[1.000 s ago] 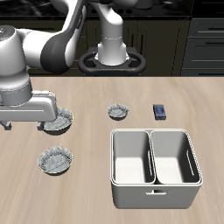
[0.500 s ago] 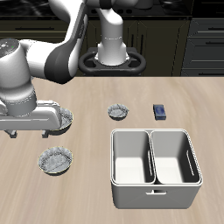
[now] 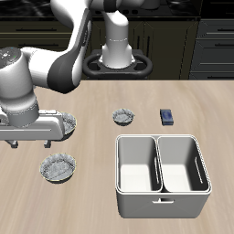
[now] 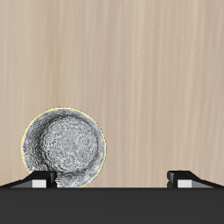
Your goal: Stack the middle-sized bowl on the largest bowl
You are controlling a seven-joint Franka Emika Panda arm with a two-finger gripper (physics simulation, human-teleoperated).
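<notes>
We see the middle-sized bowl (image 3: 63,126) (image 4: 63,149) upright on the desk (image 3: 101,196), mouth facing up, round with no long axis. It sits well apart from the white bin (image 3: 162,196), level with the bin's middle. The largest bowl (image 3: 58,167) stands about level with the bin's back wall, equally far off. The gripper (image 3: 27,143) (image 4: 112,178) hovers beyond the middle-sized bowl, fingers (image 4: 39,179) spread wide and holding nothing.

There are three shiny grey bowls: two big ones (image 3: 58,167) (image 3: 64,122) and one tiny one (image 3: 123,116). There is one white bin (image 3: 162,175) and one small blue thing (image 3: 167,116).
</notes>
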